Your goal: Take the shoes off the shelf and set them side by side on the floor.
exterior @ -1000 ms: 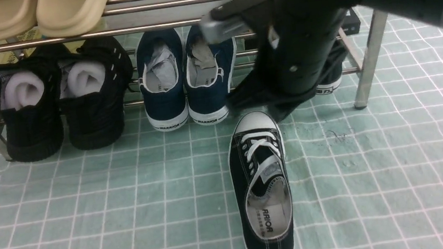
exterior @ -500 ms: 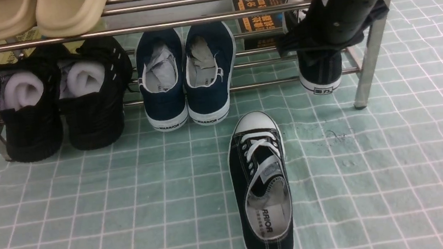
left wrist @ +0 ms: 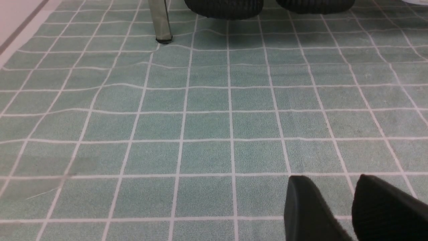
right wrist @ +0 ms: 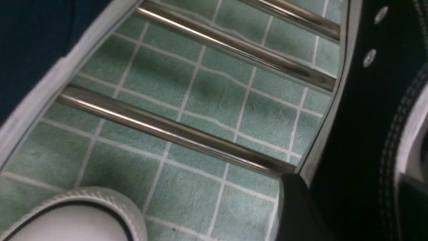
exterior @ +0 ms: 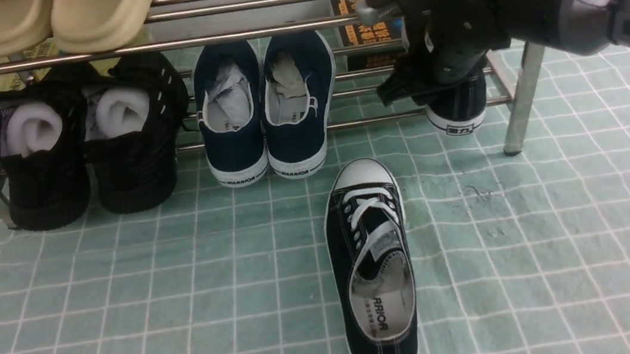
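Spread right pincer (right wrist: 351, 190) straddles the shoe (exterior: 457, 108) at the shelf's (exterior: 155, 46) right end near navy sneakers (exterior: 265, 117); left pincer (left wrist: 337, 189) hangs slightly parted over the floor (left wrist: 207, 124).

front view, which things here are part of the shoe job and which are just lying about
In the job: black canvas sneaker on the floor; its mate on the shelf; right gripper at it.
Lying about: navy pair; black knit pair; cream slippers.

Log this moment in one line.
left hand: open, empty, near floor | right hand: fingers straddle collar of black sneaker on shelf, grip unclear | other black sneaker: on floor, toe toward shelf
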Controlling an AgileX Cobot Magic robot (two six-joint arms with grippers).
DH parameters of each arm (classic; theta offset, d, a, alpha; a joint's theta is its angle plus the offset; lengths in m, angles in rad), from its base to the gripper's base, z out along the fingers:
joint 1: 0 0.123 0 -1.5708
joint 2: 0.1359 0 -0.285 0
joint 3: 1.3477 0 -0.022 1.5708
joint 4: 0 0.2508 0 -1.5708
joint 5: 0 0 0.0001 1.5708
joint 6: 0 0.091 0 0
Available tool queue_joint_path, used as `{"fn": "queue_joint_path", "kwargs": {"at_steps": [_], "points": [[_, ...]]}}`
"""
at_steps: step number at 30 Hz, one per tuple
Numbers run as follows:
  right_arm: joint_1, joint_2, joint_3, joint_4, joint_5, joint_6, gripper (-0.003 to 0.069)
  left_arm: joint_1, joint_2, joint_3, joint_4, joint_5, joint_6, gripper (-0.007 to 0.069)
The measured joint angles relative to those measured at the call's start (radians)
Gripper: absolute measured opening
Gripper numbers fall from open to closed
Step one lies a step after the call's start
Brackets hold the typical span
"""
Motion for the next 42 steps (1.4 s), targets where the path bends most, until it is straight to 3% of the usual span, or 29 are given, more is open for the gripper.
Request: {"fn": "queue_joint_path", "kwargs": {"at_steps": [3,4,5,7,14,17,27,36,42], "points": [[0.0,-0.003,-0.001,-0.003,0.014,-0.016,0.0165,0.0,0.0,0.0,0.0,0.0,0.0,0.0242],[0.0,-0.004,-0.001,-0.002,0.016,-0.019,0.0165,0.0,0.0,0.0,0.0,0.0,0.0,0.0242],[0.001,-0.015,-0.001,0.027,0.034,-0.048,0.0043,0.0,0.0,0.0,0.0,0.0,0.0,0.0242],[0.01,-0.035,0.0,0.069,0.085,-0.073,0.001,0.0,0.0,0.0,0.0,0.0,0.0,0.0242],[0.09,-0.215,0.011,0.277,0.449,-0.177,0.0005,0.0,0.0,0.0,0.0,0.0,0.0,0.0242],[0.112,-0.287,0.06,0.324,0.502,-0.179,0.0005,0.0,0.0,0.0,0.0,0.0,0.0,0.0242],[0.154,-0.45,0.377,0.326,0.418,-0.094,0.0005,0.0,0.0,0.0,0.0,0.0,0.0,0.0242],[0.156,-0.43,0.419,0.303,0.245,-0.078,0.0008,0.0,0.0,0.0,0.0,0.0,-0.001,0.0242],[0.158,-0.371,0.42,0.286,0.213,-0.073,0.0009,0.0,0.0,0.0,0.0,0.0,-0.001,0.0242]]}}
